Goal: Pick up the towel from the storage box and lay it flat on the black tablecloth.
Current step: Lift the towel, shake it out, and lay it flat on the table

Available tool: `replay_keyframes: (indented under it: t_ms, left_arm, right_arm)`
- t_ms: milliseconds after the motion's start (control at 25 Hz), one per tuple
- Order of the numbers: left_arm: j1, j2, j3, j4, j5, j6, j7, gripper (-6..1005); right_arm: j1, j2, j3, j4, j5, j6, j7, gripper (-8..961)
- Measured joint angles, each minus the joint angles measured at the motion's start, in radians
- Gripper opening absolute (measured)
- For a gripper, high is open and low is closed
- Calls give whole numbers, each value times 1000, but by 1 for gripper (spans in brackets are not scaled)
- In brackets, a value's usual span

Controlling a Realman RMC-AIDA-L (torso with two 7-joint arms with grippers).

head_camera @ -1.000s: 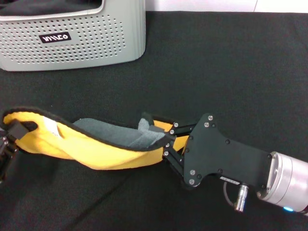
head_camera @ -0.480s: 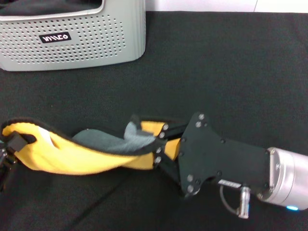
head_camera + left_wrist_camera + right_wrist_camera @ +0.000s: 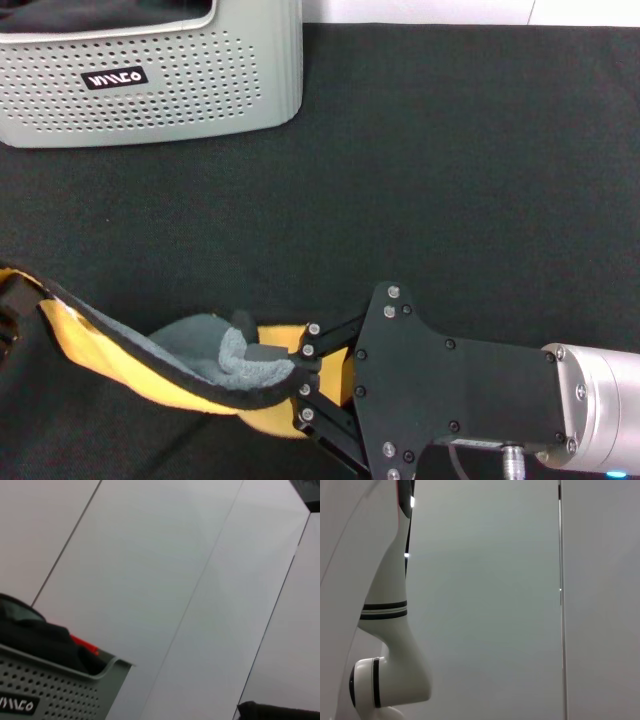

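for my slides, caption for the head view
Right gripper holds the towel above the black tablecloth, storage box behind.

Pale panelled wall (image 3: pixel 165 580) with seams

A pale wall (image 3: pixel 165 580) of broad, smooth panels fills most of the left wrist view, its thin seams running diagonally across the picture. In one corner stands the storage box (image 3: pixel 60 690), a light grey bin with rows of small holes in its wall, a rounded rim and a black label (image 3: pixel 17 705) with white lettering. Dark fabric (image 3: pixel 35 637) is heaped above the rim, with a small red item (image 3: pixel 84 644) showing beside it. A dark shape (image 3: pixel 277 711) sits at the opposite corner.
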Motion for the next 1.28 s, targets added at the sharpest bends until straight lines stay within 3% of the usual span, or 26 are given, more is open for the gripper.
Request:
replay_keyframes:
  t_ms: [320, 520, 800, 1120, 1280]
  left_arm:
    - [-24, 18, 0, 31, 10, 0, 5, 28]
    - [-42, 50, 0, 84, 33, 0, -3, 28]
    - [-45, 77, 0, 126, 50, 1, -8, 28]
    - [-11, 77, -1, 120, 39, 1, -3, 29]
    - [-16, 59, -2, 84, 42, -3, -3, 29]
  right_arm:
    - [-5, 1, 19, 8, 5, 1, -5, 19]
    - [-8, 2, 29, 0, 8, 33, 2, 19]
    - [-11, 2, 32, 2, 10, 76, 17, 19]
    - [-9, 2, 39, 66, 36, 160, 22, 19]
    - [7, 2, 41, 143, 95, 167, 20, 19]
